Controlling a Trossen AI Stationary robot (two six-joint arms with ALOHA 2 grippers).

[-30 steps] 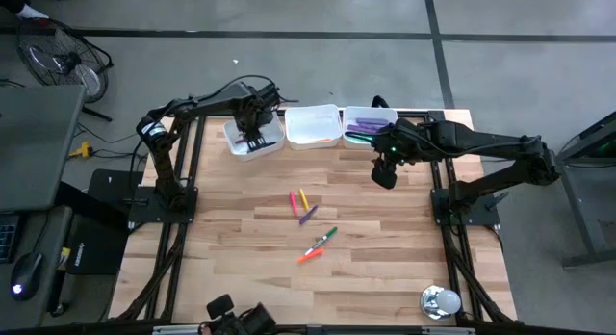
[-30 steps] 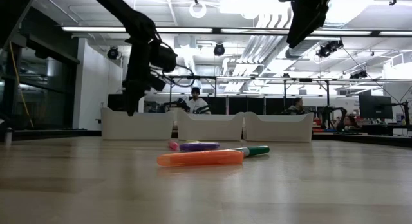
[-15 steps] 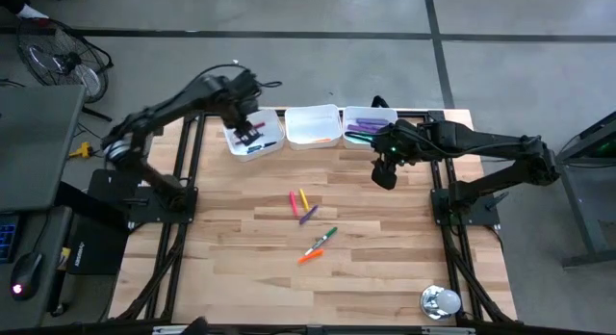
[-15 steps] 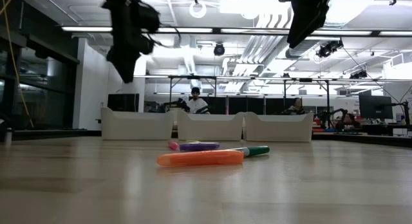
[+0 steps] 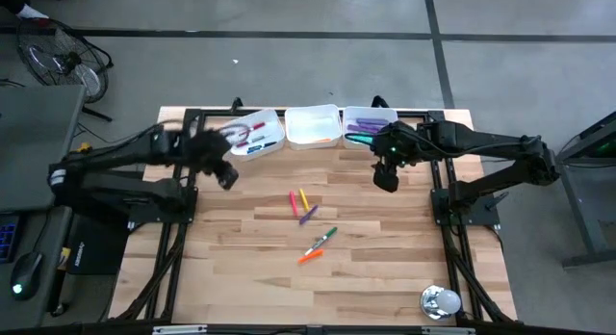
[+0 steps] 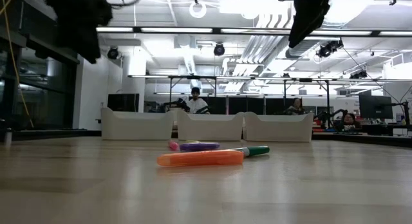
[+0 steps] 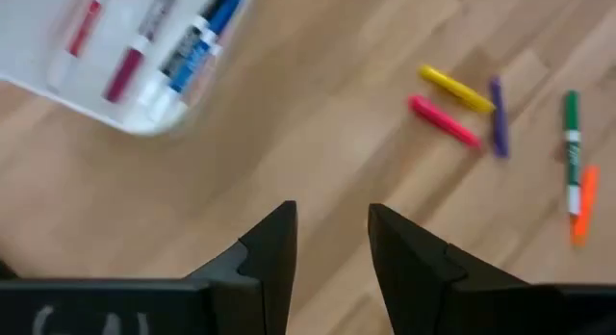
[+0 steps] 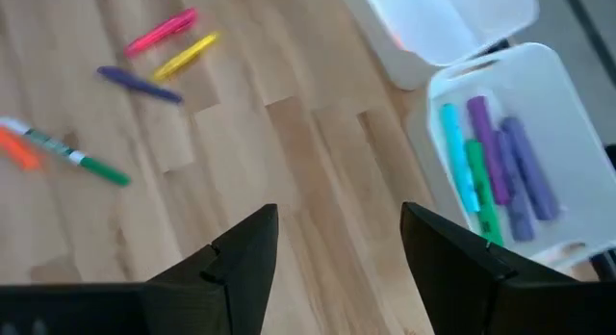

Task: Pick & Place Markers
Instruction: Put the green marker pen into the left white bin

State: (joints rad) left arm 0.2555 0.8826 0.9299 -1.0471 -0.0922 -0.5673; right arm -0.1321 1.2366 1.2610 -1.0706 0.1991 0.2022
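Note:
Five markers lie loose on the wooden table: pink (image 5: 294,203), yellow (image 5: 303,197), purple (image 5: 308,215), green-and-white (image 5: 327,237) and orange (image 5: 310,255). The left white tray (image 5: 255,133) holds red and blue markers (image 7: 197,41). The right tray (image 8: 510,162) holds teal, green and purple ones. My left gripper (image 7: 332,212) hangs open above bare wood, near and left of the left tray, with nothing between its fingers. My right gripper (image 8: 337,215) is open in the air in front of the right tray, also with nothing in it.
A middle white tray (image 5: 314,125) stands between the other two along the far edge. A shiny round object (image 5: 441,301) sits at the near right corner. Bare wood lies around the loose markers. People sit in the room behind the trays (image 6: 195,103).
My left gripper has swung away from above the left tray toward the table's left and near edges, rising and turning about as it went. The markers on the table lie where they were.

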